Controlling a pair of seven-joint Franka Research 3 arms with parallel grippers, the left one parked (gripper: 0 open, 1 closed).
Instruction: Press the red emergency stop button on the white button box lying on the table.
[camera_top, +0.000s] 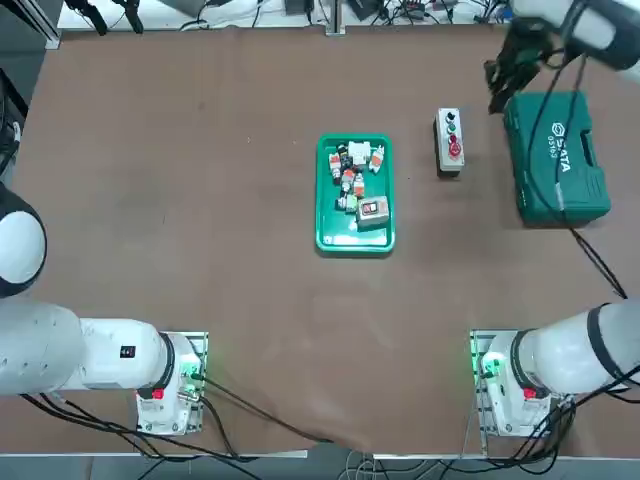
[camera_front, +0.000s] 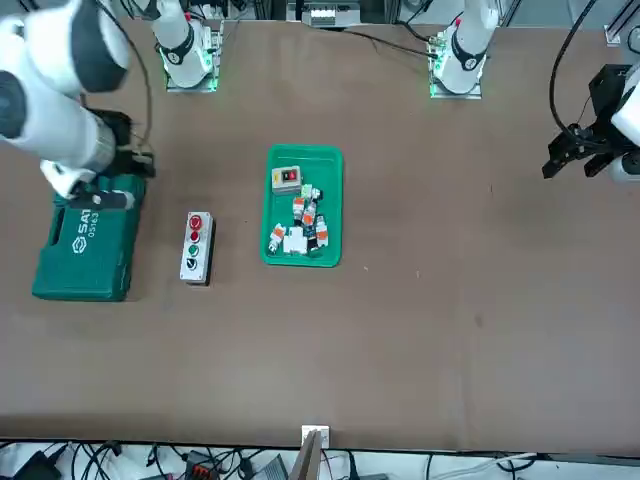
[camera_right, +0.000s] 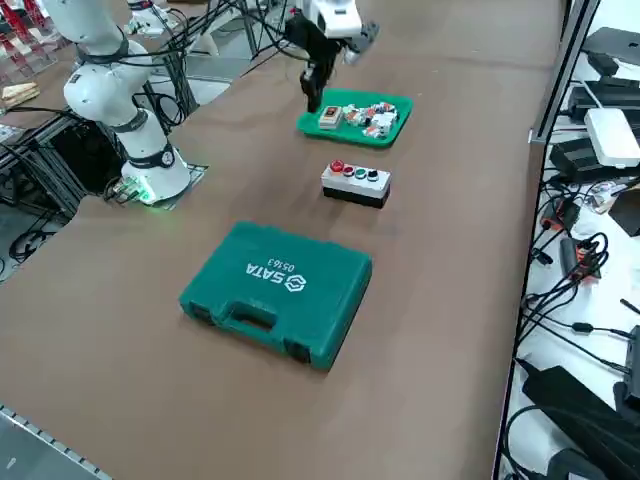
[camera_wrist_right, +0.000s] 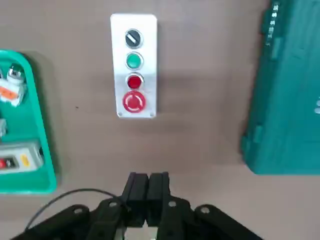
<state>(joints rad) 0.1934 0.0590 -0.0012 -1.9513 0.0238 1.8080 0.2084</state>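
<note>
Brown table (camera_top: 200, 200) carries the white button box (camera_top: 450, 142) between a green tray (camera_top: 355, 236) and a green toolcase (camera_top: 556, 157). Rigid and probably light, it could slide; press its red emergency stop button (camera_wrist_right: 133, 101) straight down. The right end effector (camera_wrist_right: 148, 186) hovers nearby, fingers closed.

The white button box (camera_top: 450, 142) lies on the worktop (camera_top: 200, 200) between a green tray (camera_top: 355, 194) of small parts and a green toolcase (camera_top: 556, 156), apart from both. A strip of bare worktop is left open on each side of the box, the one toward the toolcase being narrower. Nothing is stacked on the box, so its top is reached freely from above. The right hand (camera_wrist_right: 146, 186), fingers pressed together, is held in the air above the worktop beyond the box's far end, near the toolcase's far corner.
</note>
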